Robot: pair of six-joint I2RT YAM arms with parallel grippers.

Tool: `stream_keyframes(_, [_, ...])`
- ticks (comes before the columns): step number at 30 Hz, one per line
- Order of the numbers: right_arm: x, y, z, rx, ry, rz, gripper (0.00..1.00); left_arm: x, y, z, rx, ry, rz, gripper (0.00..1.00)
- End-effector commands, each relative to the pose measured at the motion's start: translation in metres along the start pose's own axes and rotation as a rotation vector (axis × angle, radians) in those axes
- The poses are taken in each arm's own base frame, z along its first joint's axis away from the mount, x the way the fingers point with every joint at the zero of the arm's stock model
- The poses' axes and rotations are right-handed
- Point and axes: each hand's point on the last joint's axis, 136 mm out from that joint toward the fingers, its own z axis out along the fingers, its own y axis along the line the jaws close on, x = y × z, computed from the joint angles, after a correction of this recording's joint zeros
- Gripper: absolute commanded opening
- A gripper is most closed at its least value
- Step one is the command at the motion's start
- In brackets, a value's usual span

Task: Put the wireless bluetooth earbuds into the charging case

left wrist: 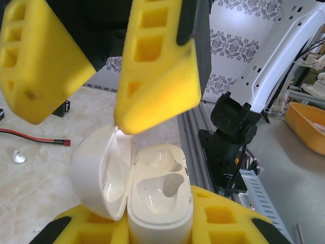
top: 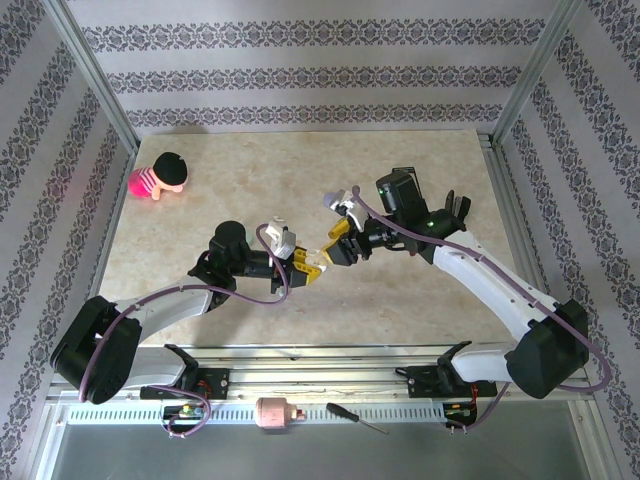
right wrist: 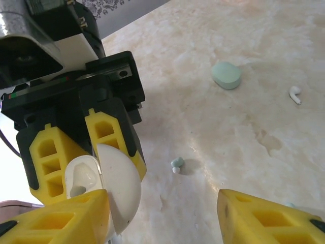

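Note:
My left gripper [top: 303, 263] is shut on a white charging case [left wrist: 160, 203], held upright with its lid [left wrist: 96, 173] swung open to the left. The nearer well in the case is bare. My right gripper [top: 340, 246] hovers just above the case, open, with nothing between its yellow fingers [left wrist: 157, 71]. One fingertip sits at the lid's top edge. In the right wrist view the case [right wrist: 114, 188] is held in the left gripper's fingers. A pale green earbud [right wrist: 176, 163] lies on the table below, and a white earbud [right wrist: 295, 94] farther off. Another white earbud [left wrist: 19, 157] lies left of the case.
A pale green pebble-shaped case [right wrist: 226, 75] rests on the marble tabletop. A pink doll with a black hat [top: 160, 177] sits at the back left. A red wire [left wrist: 35, 137] runs across the table. A screwdriver [top: 357, 417] lies on the front rail.

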Motion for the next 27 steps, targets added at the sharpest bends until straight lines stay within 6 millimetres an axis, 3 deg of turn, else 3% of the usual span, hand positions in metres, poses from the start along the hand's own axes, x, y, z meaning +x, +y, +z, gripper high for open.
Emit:
stream_keyframes(1, [-0.011,-0.008,-0.003,0.044,-0.036,0.001,0.58,-0.006,-0.014,0.001,0.062,-0.01,0.074,0.03])
stream_keyframes(8, [-0.02,0.014,-0.014,-0.031,-0.095,-0.057,0.71,0.004,-0.002,0.0,-0.012,0.008,0.106,0.03])
stream_keyframes(11, [-0.028,0.011,-0.024,-0.004,-0.16,-0.053,0.8,0.007,0.009,-0.001,-0.082,0.014,0.141,0.04])
stream_keyframes(15, [-0.04,-0.036,-0.045,0.192,-0.302,0.055,0.82,0.011,0.019,-0.003,-0.143,0.024,0.176,0.04])
stream_keyframes(18, [-0.034,-0.083,-0.065,0.349,-0.381,0.219,0.82,0.012,0.022,-0.005,-0.169,0.025,0.196,0.04])
stream_keyframes(23, [0.01,-0.154,-0.081,0.609,-0.319,0.441,0.8,0.015,0.023,-0.006,-0.183,0.028,0.207,0.04])
stream_keyframes(27, [0.048,-0.187,-0.077,0.728,-0.165,0.504,0.79,0.018,0.025,-0.009,-0.203,0.03,0.206,0.04])
